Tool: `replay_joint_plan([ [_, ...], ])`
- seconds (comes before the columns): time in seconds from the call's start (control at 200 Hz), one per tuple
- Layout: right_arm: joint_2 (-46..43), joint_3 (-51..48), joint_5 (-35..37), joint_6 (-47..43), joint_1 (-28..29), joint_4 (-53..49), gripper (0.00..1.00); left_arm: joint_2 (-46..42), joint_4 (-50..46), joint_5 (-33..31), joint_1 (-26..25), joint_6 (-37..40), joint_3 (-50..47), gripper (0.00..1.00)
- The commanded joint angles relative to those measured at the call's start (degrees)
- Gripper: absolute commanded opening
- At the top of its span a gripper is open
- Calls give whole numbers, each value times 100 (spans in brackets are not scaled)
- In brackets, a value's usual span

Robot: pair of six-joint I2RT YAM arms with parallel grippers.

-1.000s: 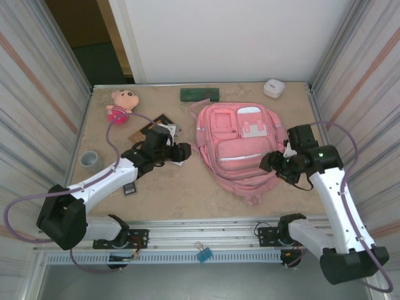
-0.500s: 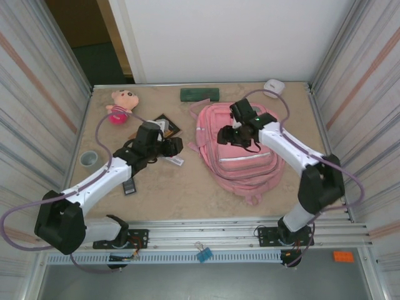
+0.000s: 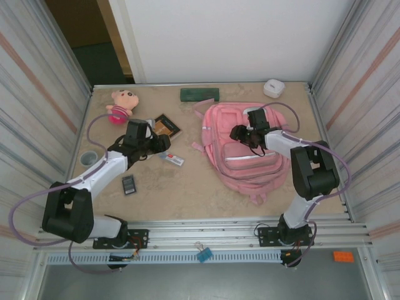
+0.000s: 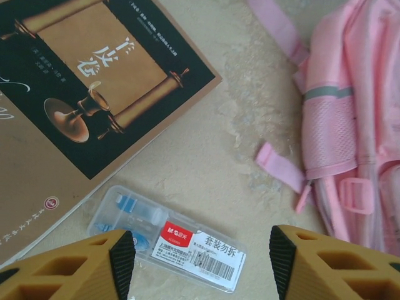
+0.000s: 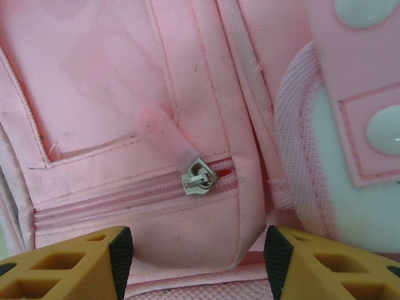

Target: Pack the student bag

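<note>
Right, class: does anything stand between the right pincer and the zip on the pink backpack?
Nothing visible does. The right pincer is open close over the backpack, with its zip pull lying bare ahead of it.

White arm links (image 3: 103, 172), black joints (image 3: 62, 215), lilac cables (image 3: 10, 219), orange black-padded end effectors (image 4: 197, 262)

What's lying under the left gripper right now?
A clear plastic pack with a barcode label lies flat on the table below the open left gripper. Its near edge is partly covered by a finger.
</note>
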Motion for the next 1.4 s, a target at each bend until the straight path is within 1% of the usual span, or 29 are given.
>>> replay_joint_plan([
  [0.0,-47,-463,402,38,-391,-636,60,178,-144,207,111,374,445,61],
  [0.195,-591,-752,365,43,-911,-871,60,777,-703,382,520,817,1262,61],
  [0.321,-1134,-575,206,-37,-946,-1164,61,1347,-1079,318,786,1227,1898,62],
  [0.401,-1612,-303,198,-49,-715,-1372,62,1886,-1501,186,910,1515,2478,61],
  [0.506,-2072,145,377,-182,-126,-1611,62,2573,-1949,131,995,1752,3091,61],
  [0.626,-2268,431,513,-230,433,-1787,63,3298,-2284,422,1018,1803,3619,60],
  [0.737,-2297,391,445,-146,711,-1753,63,3814,-2241,829,1019,1638,3788,57],
  [0.792,-2292,313,314,-54,772,-1673,63,4004,-2211,1065,994,1485,3837,55],
  [0.832,-2298,240,41,35,767,-1585,63,4122,-2213,1156,952,1433,3875,54],
  [0.967,-2384,47,-239,309,868,-1426,63,4329,-2163,1292,672,1190,3799,53],
  [1.107,-2365,-69,-245,450,1122,-1398,63,4222,-1765,1499,282,752,3172,52],
  [1.138,-2352,-93,-228,480,1159,-1403,63,4005,-1628,1513,176,636,2981,52],
  [1.253,-2309,-188,-214,613,1310,-1275,63,3709,-1207,1412,-162,300,2492,53],
  [1.333,-2207,-216,-225,762,1472,-1151,63,3449,-1177,1298,-317,249,2493,55],
  [1.398,-2081,-218,-216,1004,1653,-1029,63,3199,-1306,1141,-306,312,2661,57],
])
